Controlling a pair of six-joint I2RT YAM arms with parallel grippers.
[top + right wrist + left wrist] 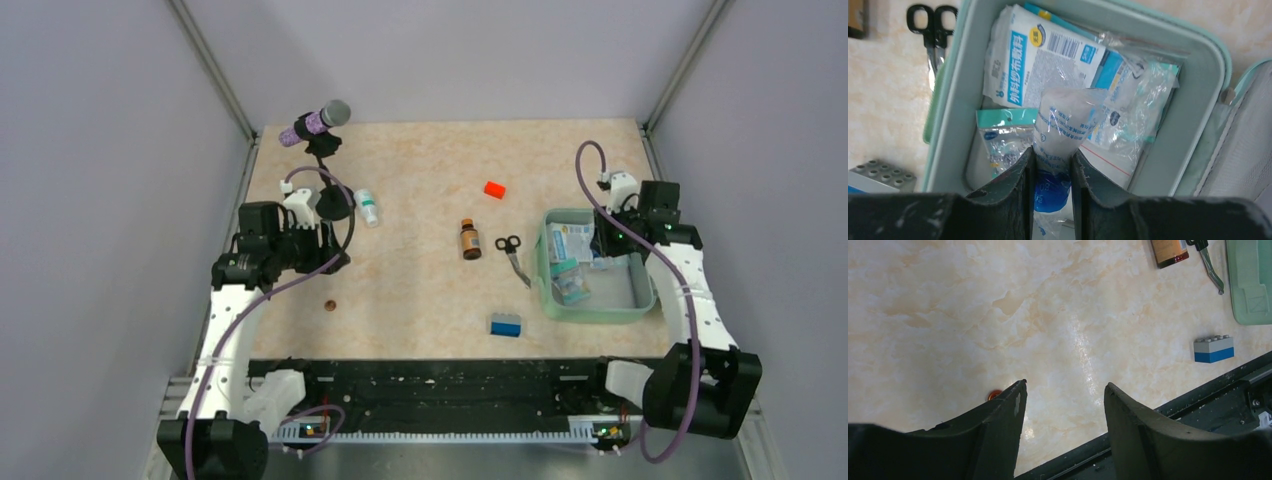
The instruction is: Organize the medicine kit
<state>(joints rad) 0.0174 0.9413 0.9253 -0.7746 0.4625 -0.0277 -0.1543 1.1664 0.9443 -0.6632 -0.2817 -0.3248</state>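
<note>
The medicine kit [600, 314] is a pale mint-green case lying open at the right of the table, its lid [1248, 150] folded out to the side. Several sealed packets fill its tray [1200, 55]. My right gripper [1053, 152] hangs over the tray, shut on a clear plastic packet [1068, 117] with blue print, which stands up between the fingers. From above, the right gripper [602, 240] is over the kit's back half. My left gripper [1065, 385] is open with nothing in it, well above bare table at the left [325, 255].
Scissors [512, 255] lie just left of the kit, with a brown bottle [470, 240] beside them. An orange-red block [494, 189], a blue and grey block [505, 325], a white bottle [368, 208] and a copper coin [994, 394] lie scattered. A microphone stand [315, 125] stands back left.
</note>
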